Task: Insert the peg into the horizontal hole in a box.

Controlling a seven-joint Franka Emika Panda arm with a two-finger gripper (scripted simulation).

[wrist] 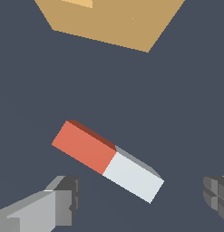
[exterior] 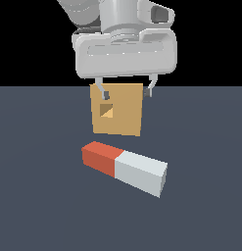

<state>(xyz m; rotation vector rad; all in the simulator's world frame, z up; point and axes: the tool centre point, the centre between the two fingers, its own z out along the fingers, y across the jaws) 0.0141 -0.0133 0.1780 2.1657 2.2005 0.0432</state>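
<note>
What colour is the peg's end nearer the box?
Red; the rest of the peg is pale grey-white. Clearest in the wrist view.

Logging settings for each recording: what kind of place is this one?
A bare simulated workspace, not a real room: a flat grey floor under black void, with only flat-shaded blocks, the peg and box, below the open gripper.

Gripper [exterior: 127,92] fingers spread wide — open floor all round peg [exterior: 125,168]; box [exterior: 117,109] stands apart.
</note>
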